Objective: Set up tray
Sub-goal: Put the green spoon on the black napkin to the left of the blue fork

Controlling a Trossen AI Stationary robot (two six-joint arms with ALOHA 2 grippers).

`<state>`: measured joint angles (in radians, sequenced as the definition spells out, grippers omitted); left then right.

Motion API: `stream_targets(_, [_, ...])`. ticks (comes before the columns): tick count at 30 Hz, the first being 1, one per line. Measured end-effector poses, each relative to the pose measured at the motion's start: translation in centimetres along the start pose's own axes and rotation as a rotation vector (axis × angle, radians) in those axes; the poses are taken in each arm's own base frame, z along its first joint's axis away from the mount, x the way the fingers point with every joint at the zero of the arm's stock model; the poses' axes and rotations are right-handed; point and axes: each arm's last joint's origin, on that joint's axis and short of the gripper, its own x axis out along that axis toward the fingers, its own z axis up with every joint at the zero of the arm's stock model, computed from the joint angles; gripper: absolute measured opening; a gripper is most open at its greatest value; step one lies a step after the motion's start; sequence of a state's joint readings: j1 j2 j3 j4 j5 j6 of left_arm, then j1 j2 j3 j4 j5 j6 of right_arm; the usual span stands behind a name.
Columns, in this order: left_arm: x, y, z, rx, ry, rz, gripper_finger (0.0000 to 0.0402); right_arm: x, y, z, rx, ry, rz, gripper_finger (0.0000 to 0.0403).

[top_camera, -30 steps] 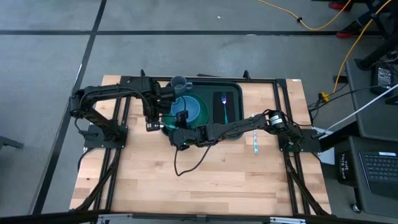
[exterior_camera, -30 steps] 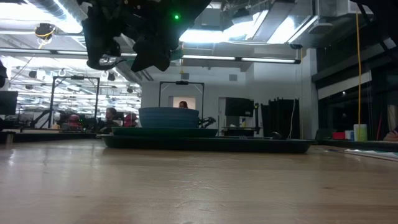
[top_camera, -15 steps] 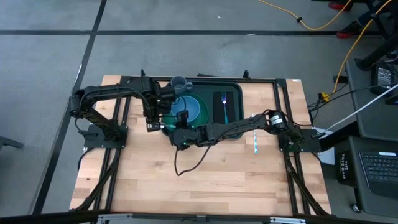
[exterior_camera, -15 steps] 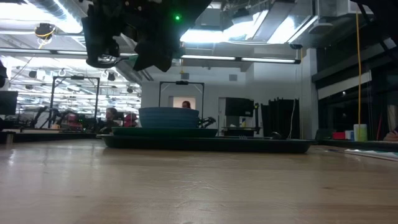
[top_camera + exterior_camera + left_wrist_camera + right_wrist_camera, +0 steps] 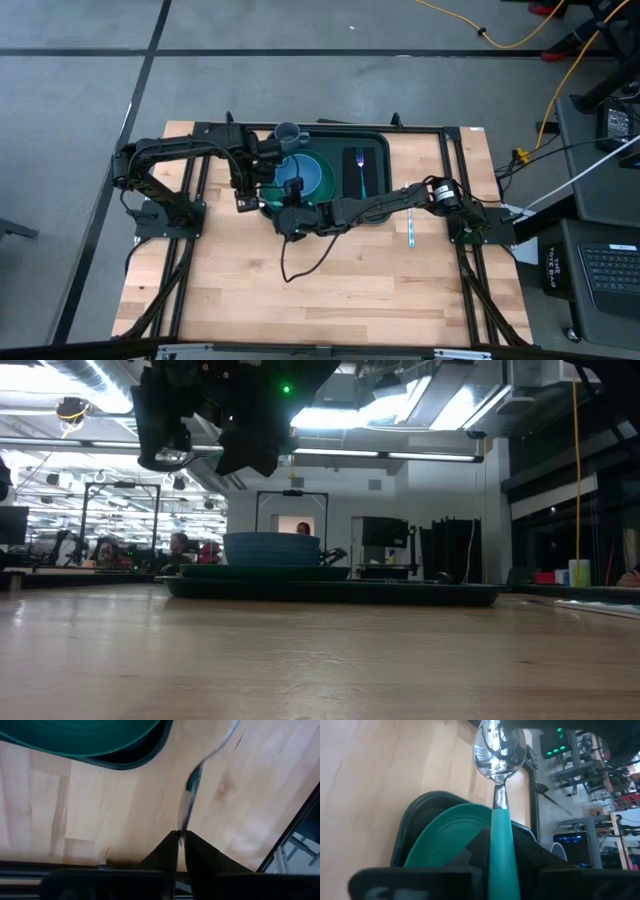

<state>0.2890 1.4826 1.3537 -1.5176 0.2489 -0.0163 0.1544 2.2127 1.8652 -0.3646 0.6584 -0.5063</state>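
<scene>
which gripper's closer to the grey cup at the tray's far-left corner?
Right, by a little. The left gripper sits well short of the grey cup, over bare wood just off the dark green plastic tray's near-left corner; the right gripper is at its near edge.

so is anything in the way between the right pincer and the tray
Nothing visible does. The right pincer, shut on a teal-handled spoon, hangs by the tray rim; the green plate fills that end of the tray.

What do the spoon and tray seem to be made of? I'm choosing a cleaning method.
Spoon: the bowl looks like polished metal, since it mirrors its surroundings; the teal handle looks like matte plastic, with an even colour and no reflections. It sits clamped in the right gripper.
Tray: probably moulded plastic, dark green with a soft sheen, rounded corners and a raised rim.
</scene>
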Motion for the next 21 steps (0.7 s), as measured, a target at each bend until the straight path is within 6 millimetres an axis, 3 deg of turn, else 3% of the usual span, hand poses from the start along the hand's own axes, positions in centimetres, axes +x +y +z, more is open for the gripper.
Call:
stream_targets(10, [0.0,0.0,0.0,0.006,0.005,0.001,0.009,0.1,0.2,-0.2,-0.011,0.018,0.01,0.0054])
stream_targets(16, [-0.2,0.1,-0.4,0.083,0.014,0.048,0.0101,0.1,0.2,-0.3,0.007,0.03,0.007,0.0054])
stream_targets(21, [-1.6,0.1,-0.8,0.196,-0.15,0.181,0.0102,-0.5,-0.2,-0.9,0.029,0.107,-0.033,0.0054])
